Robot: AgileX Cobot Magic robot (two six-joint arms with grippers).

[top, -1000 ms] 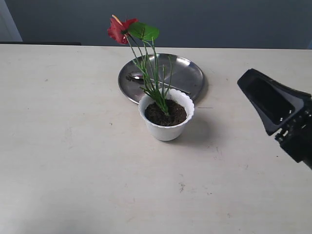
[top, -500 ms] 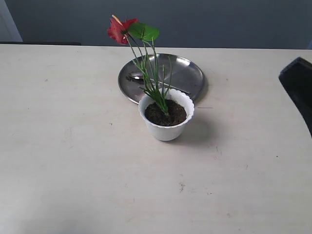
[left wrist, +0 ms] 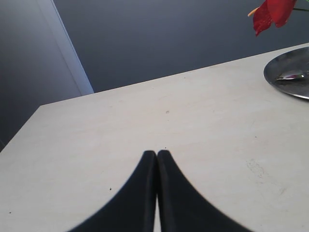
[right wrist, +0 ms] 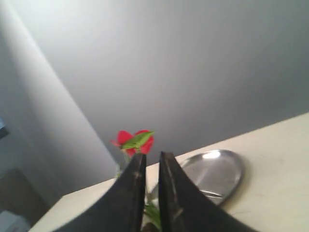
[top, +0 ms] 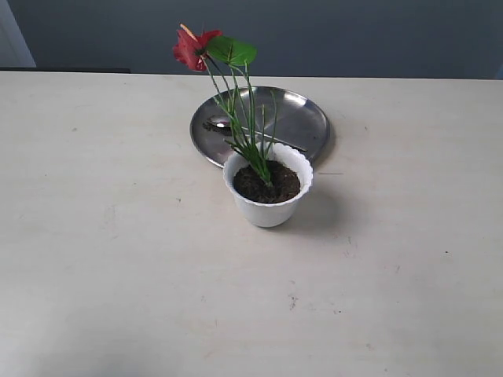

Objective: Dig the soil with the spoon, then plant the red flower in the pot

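The white pot stands mid-table, filled with dark soil. The red flower stands upright in that soil, its green stems rising from the pot. Behind the pot, the spoon lies on the round steel plate. Neither gripper shows in the exterior view. My left gripper is shut with nothing in it, well above bare table, far from the flower. My right gripper has a narrow gap between its fingers and holds nothing; the flower and plate lie well beyond it.
The pale table reaches to a dark wall at the back. The steel plate sits just behind the pot, nearly touching it. The table's far edge shows in the left wrist view, close past the plate.
My right arm has drawn back to the right and left the exterior view. Pot, flower, spoon and plate have not moved.
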